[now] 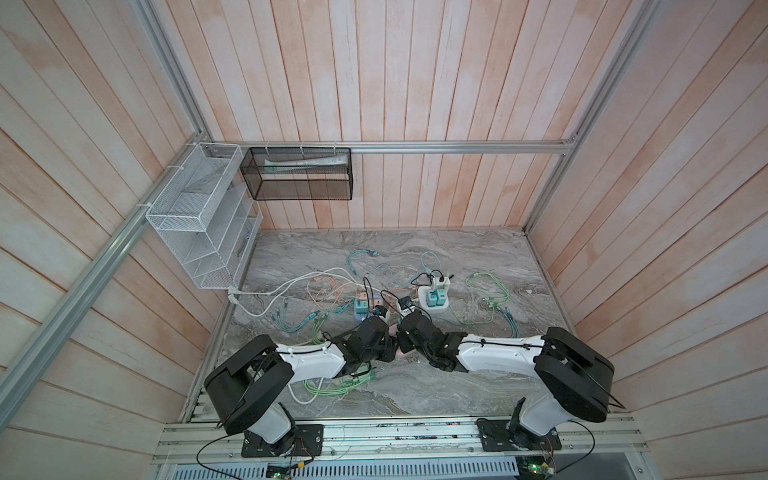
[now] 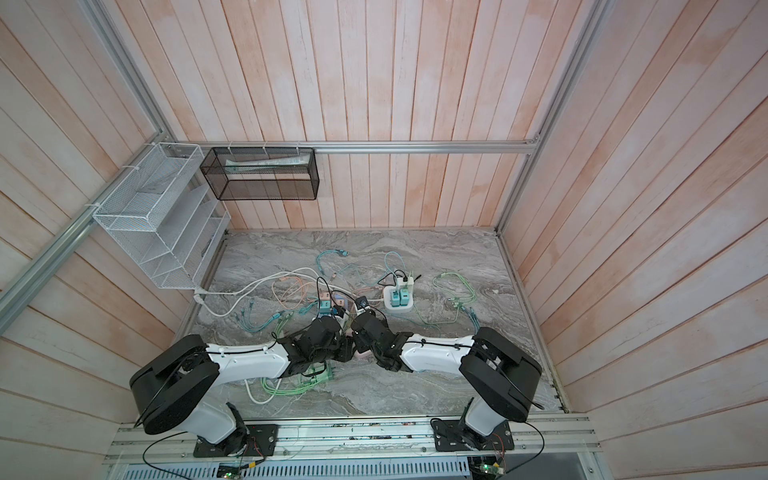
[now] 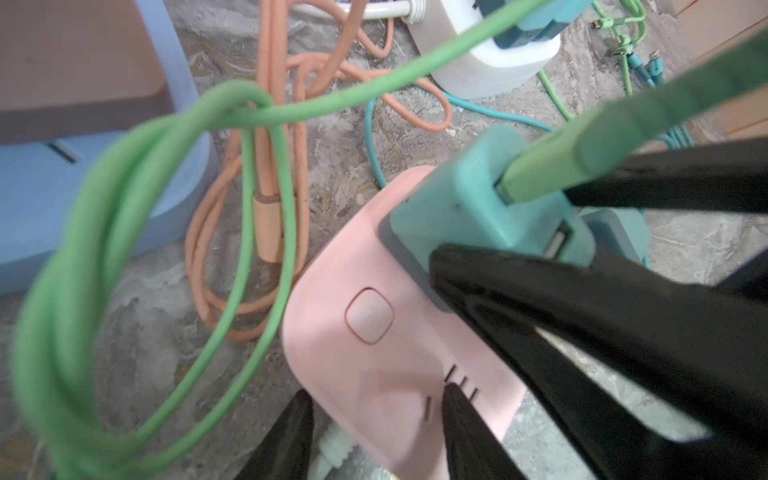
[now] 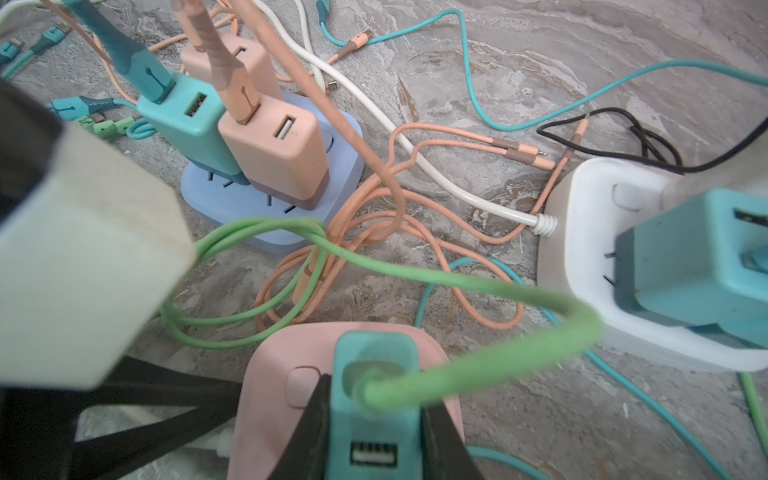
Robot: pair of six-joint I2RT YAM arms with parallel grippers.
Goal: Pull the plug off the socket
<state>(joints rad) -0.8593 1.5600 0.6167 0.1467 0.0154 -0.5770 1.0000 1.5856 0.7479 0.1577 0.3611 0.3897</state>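
Right end effector (image 4: 374,399) grips plug (image 4: 399,349) in pink socket (image 4: 270,386), set for pull. Left end effector (image 3: 378,392) straddles socket's edge, likely bracing; clamped or not, cannot tell.

Setting: robot test cell in a lab, not a lived-in room. Marble-pattern tabletop (image 1: 457,386) boxed in by pale plank panels (image 1: 415,83) on an aluminium frame (image 1: 457,146). Left arm (image 1: 307,361) and right arm (image 1: 498,353) bolted to slotted rails (image 1: 395,436) along its near edge. White mesh basket (image 1: 195,208) and black mesh basket (image 1: 299,174) zip-tied above its far left corner
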